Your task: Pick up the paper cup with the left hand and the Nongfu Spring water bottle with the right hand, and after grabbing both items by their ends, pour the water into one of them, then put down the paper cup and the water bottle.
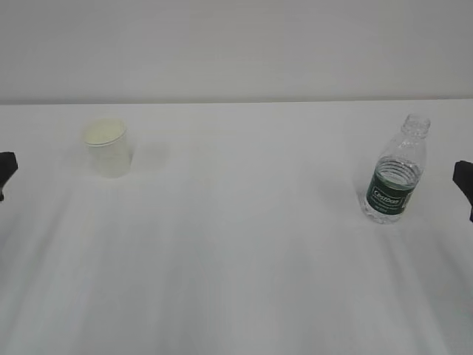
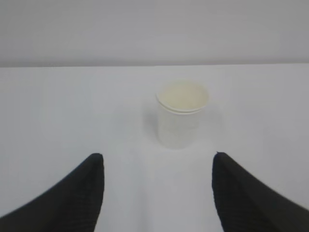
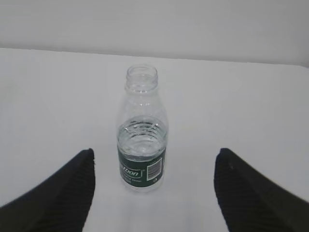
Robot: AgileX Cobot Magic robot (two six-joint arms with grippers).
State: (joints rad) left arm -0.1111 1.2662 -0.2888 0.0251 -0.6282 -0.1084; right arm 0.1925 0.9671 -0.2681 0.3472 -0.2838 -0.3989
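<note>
Upright, the uncapped water bottle [image 3: 142, 135] stands partly filled.

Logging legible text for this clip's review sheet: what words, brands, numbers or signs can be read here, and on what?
"...tbon": the tail of white lettering on the dark green label of the water bottle, right wrist view; its start wraps out of sight.
Barcode beside it on that label: digits too small to read.
Same label in the exterior view: white lettering too blurred to read.
Paper cup: no print visible.
</note>
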